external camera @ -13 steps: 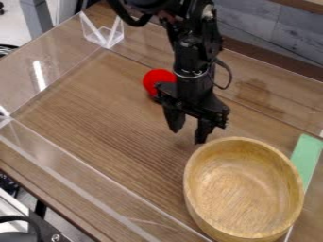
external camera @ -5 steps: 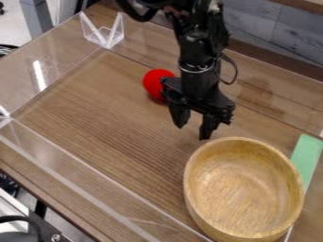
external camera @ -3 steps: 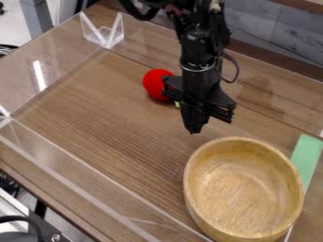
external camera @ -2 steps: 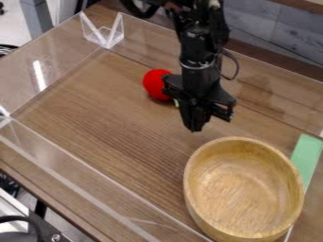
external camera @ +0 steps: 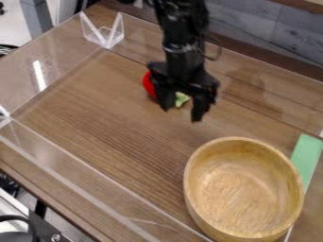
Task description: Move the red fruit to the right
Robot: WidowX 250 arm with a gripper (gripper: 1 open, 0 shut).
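Jaws spread wide, pointing straight down, nothing clamped between them. Gripper [external camera: 182, 101] is black, fingertips just above the wood; the two fingers show as dark prongs at either side, slightly blurred.

The red fruit [external camera: 151, 83] sits right behind the jaws and a little to their left in the picture, mostly hidden by the left finger and the wrist. What shows: a small bright red rounded patch, plus a pale green bit between the fingers (looks like its leafy piece, but too blurred to be sure). Cannot tell whether a finger touches it; it rests on the table, not lifted.

Further out: a wooden bowl [external camera: 244, 191], light wood, round, much bigger than the fruit, lies well below and to the right of the jaws, toward the near right corner. Nothing inside it. A green flat strip [external camera: 305, 156] lies just right of the bowl at the picture's edge. A small clear plastic stand [external camera: 104, 31] sits far up-left of the jaws, near the back wall of the enclosure.

Between jaws and bowl is bare wood.

Surface is a table [external camera: 89, 113] with brown wood grain, fenced by low clear acrylic walls [external camera: 38, 76] that catch glare. Behind it, a grey planked backdrop. Dark cables and hardware show at the bottom left corner, outside the walls.
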